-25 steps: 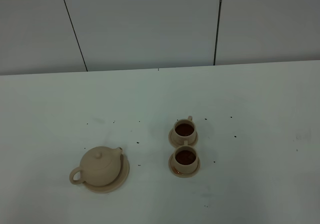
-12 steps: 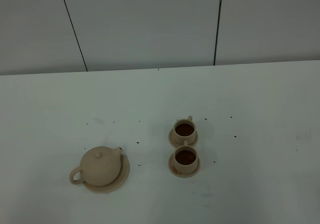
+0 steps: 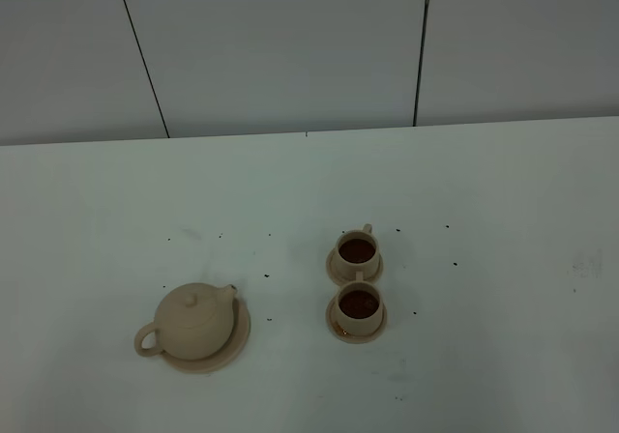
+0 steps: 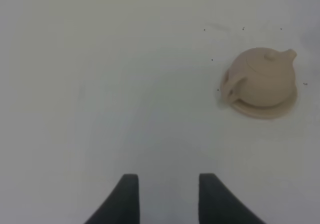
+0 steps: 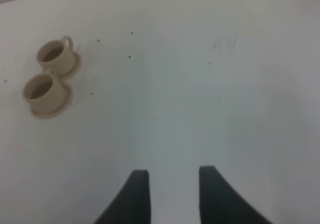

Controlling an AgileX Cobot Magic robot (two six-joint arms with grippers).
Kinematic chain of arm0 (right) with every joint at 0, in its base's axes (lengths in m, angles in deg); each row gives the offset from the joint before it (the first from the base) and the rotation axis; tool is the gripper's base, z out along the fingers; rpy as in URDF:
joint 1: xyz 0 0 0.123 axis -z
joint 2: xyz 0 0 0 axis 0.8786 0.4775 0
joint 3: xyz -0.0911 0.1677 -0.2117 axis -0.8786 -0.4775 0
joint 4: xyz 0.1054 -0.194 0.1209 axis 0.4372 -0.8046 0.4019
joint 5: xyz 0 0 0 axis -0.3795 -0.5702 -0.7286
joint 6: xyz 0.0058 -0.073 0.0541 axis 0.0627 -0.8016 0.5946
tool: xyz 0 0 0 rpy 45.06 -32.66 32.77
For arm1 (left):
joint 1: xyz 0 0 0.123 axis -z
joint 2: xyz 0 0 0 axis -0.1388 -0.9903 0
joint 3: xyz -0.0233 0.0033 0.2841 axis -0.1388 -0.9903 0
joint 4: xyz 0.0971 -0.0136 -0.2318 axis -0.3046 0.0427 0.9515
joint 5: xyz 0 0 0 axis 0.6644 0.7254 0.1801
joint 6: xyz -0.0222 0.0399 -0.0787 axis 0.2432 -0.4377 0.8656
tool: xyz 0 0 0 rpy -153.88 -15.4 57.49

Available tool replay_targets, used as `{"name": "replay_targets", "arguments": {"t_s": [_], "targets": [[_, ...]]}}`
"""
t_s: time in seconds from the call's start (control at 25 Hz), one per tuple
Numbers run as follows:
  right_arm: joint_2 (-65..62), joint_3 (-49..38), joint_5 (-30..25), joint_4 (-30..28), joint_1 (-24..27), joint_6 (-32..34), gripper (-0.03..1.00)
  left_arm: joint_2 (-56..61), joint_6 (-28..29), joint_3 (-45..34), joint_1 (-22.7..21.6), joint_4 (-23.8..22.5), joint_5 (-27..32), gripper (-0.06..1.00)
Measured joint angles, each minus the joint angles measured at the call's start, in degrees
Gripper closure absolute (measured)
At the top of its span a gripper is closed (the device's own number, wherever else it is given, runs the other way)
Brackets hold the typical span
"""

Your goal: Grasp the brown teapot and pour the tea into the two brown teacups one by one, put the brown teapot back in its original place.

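My left claw [image 4: 164, 196] and right claw [image 5: 170, 194] hung released, grasping nothing; teapot [image 3: 196, 321] sat on its saucer [image 3: 238, 347], both cups [image 3: 358, 278] full.

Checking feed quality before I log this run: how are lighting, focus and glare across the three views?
Exterior high view: dim, even light, faint shadows, no glare; teapot and cups slightly soft but readable. Left wrist view: brighter, washed-out table, teapot soft-edged, left gripper fingers dark and blurred. Right wrist view: pale, low contrast, cups soft, right gripper out of focus.

Both grippers [image 4: 164, 196] [image 5: 171, 194] — jaws apart, empty.
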State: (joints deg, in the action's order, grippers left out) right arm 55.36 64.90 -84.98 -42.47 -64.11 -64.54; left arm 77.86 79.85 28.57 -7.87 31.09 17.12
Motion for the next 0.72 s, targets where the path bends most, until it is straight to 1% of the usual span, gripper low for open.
{"name": "replay_targets", "arguments": {"t_s": [0.72], "targets": [[0.0, 0.0, 0.0, 0.0, 0.0, 0.0, 0.73, 0.0, 0.0, 0.0, 0.0, 0.0, 0.0, 0.59]]}}
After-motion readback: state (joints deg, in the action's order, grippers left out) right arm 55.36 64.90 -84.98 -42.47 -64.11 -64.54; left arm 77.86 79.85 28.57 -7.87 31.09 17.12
